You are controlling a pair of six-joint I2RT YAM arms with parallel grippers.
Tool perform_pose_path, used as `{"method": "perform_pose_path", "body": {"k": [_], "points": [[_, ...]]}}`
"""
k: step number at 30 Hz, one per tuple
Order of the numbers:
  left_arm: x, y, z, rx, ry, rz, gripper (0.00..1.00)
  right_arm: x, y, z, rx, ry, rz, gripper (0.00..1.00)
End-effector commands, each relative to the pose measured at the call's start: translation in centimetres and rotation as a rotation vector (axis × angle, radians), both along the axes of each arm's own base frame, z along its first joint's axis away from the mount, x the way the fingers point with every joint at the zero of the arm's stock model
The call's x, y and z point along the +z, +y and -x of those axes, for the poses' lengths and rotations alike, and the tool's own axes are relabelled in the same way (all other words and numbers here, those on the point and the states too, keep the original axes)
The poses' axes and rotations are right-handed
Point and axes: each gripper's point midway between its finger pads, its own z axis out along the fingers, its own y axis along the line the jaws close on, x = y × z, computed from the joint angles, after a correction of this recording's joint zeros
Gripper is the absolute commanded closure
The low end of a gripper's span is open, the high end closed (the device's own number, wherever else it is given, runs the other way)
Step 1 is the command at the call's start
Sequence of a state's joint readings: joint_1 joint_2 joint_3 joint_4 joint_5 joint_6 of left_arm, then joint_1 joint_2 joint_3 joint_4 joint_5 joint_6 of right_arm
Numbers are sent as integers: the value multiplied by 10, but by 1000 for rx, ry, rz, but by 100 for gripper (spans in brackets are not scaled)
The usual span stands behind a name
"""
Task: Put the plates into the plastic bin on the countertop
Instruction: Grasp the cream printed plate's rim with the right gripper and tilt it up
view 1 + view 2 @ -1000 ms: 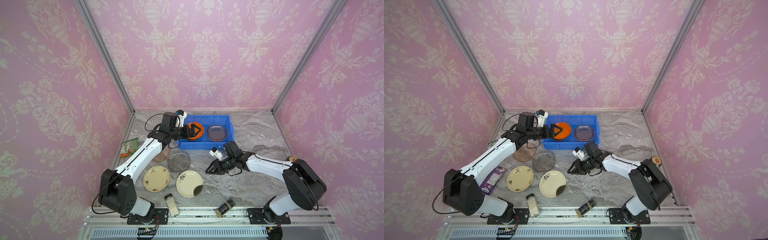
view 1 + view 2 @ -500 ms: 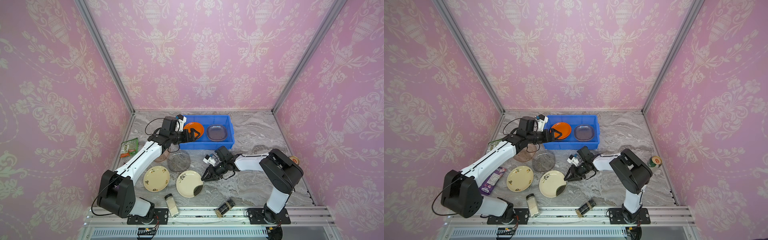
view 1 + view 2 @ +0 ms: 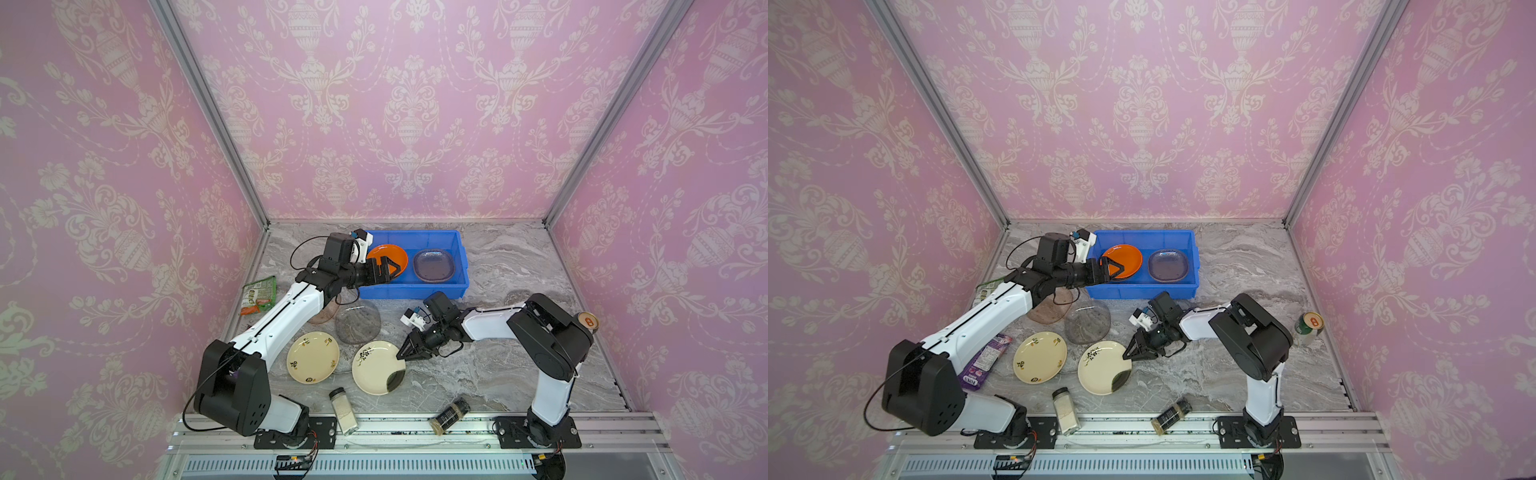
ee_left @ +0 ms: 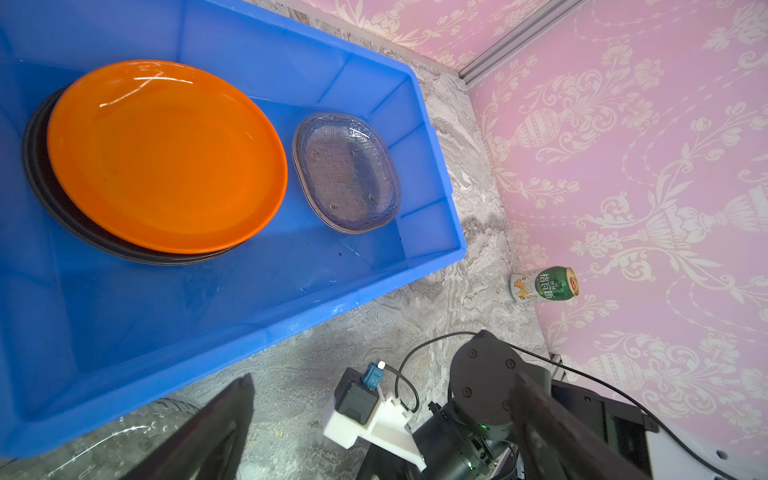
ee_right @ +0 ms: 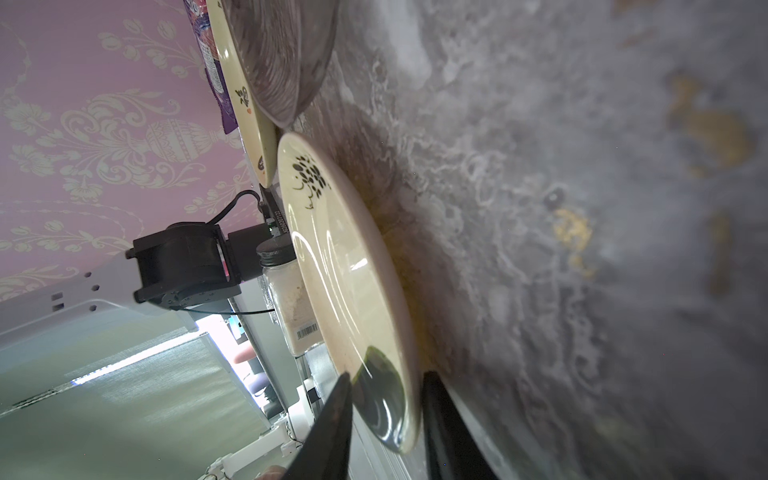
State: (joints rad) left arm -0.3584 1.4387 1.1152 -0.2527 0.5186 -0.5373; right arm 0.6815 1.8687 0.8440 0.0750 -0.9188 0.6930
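In both top views the blue plastic bin (image 3: 415,233) (image 3: 1142,232) stands at the back of the marble countertop (image 3: 498,374). It holds an orange plate (image 3: 390,254) (image 4: 166,158) on a black plate (image 4: 37,166), and a glass dish (image 3: 434,264) (image 4: 347,172). My left gripper (image 3: 397,268) (image 4: 382,380) hovers open and empty at the bin's front left. My right gripper (image 3: 401,356) (image 5: 388,376) straddles the rim of a cream plate (image 3: 376,365) (image 5: 345,270) by its dark patch, a slim gap showing. Beside it lie another cream plate (image 3: 312,356), a grey glass plate (image 3: 357,322) and a pinkish one (image 3: 1050,309).
Two spice jars (image 3: 343,410) (image 3: 449,414) lie at the front edge. A green packet (image 3: 259,294) and a purple packet (image 3: 984,361) lie on the left under my left arm. A can (image 3: 587,321) stands by the right wall.
My right gripper has slid left and forward to the cream plate's rim, and its jaws have narrowed around it. My left gripper stays open over the bin, barely shifted.
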Motion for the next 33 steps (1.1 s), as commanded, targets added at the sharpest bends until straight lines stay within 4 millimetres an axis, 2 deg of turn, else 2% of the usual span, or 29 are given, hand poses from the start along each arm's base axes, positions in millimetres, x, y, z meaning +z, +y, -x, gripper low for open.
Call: {"method": "perform_pose_path", "body": {"k": [1,8,29,33], "points": [[-3,0,2,-9,-6,-14,3,0,6,0,14,7,9,71],[-8,2,2,-2,-5,-21,3,-5,8,2,30,29,63,80],[-14,6,3,15,-26,-31,2,-5,7,4,49,25,121,93],[-14,7,3,15,-27,-31,2,-3,6,5,50,16,126,100]]}}
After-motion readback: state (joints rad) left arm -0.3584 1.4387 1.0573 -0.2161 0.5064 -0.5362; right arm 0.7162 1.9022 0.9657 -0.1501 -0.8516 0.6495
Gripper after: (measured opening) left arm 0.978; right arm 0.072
